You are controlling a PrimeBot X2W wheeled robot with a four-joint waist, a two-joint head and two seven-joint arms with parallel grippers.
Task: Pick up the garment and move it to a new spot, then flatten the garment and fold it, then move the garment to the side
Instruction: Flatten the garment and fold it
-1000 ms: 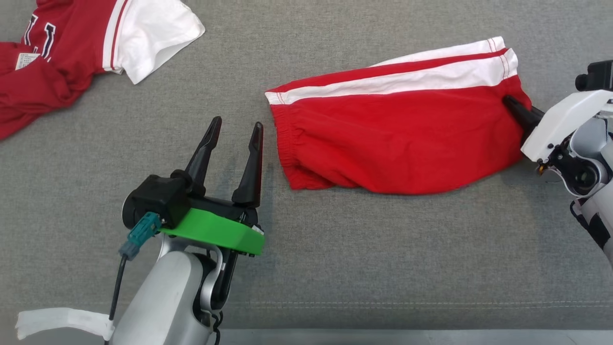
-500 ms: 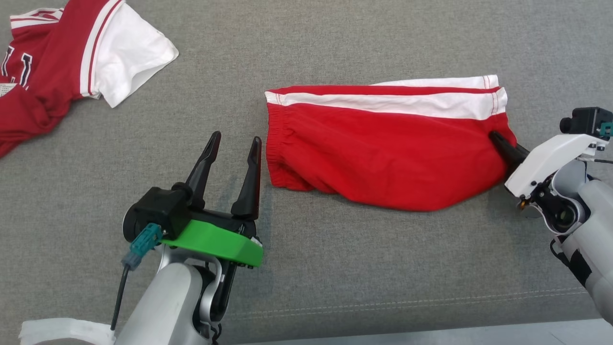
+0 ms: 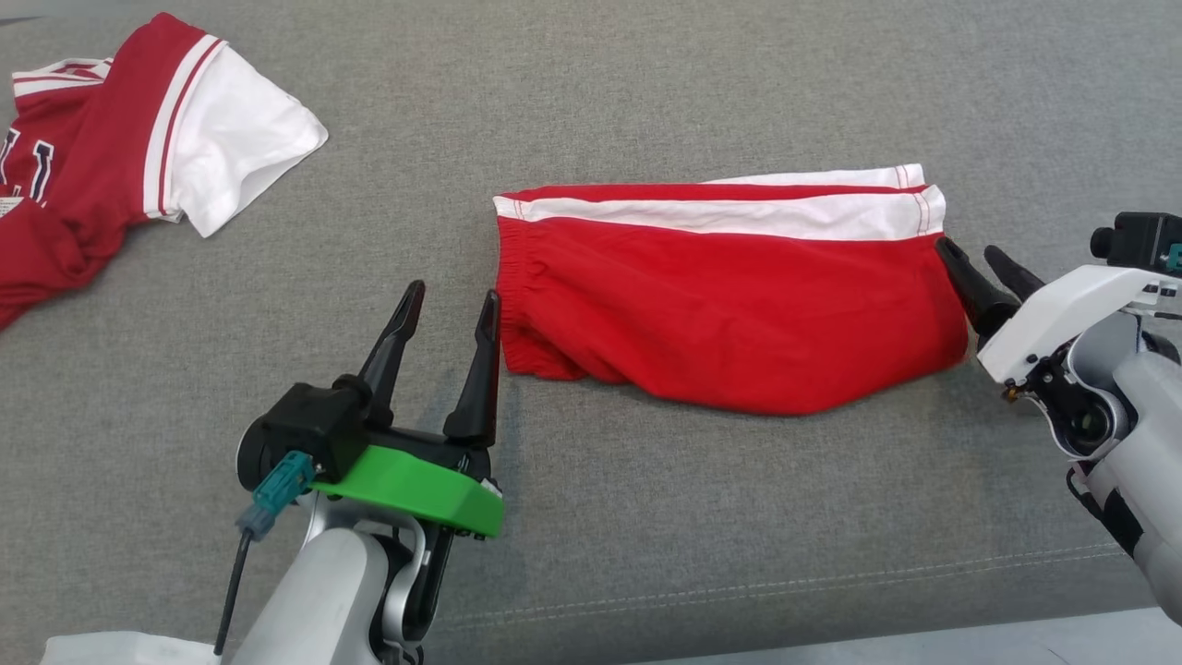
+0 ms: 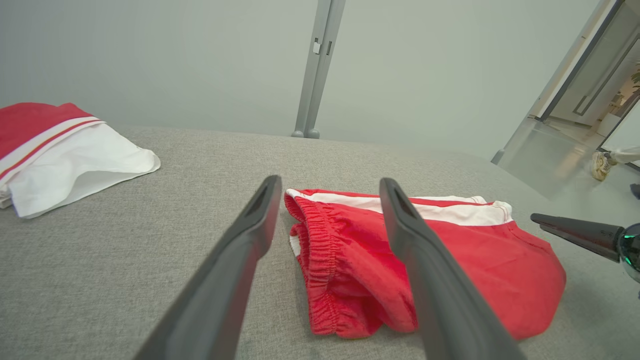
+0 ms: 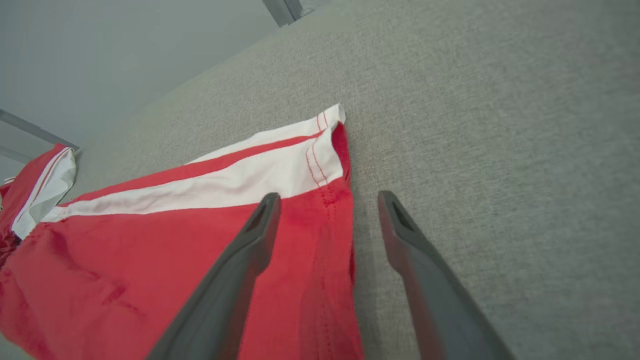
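The garment [image 3: 729, 296], red shorts with white side stripes, lies folded on the grey cloth surface [image 3: 646, 517]. In the left wrist view the garment [image 4: 450, 260] shows its elastic waistband towards me. My left gripper [image 3: 450, 300] stands open just left of the waistband, holding nothing. At the garment's right edge my right gripper [image 3: 974, 251] is open, its fingers straddling the hem without gripping it. The right wrist view has the hem of the garment [image 5: 150, 260] between and left of the open fingers [image 5: 250, 240].
A red and white shirt [image 3: 111, 175] lies crumpled at the far left. The surface's front edge runs along the bottom of the head view. A wall and a metal post [image 4: 317, 65] stand beyond the far edge.
My right gripper has let go of the garment's right edge and opened. The head view has shifted, so the whole picture moved. The left gripper stayed open beside the waistband.
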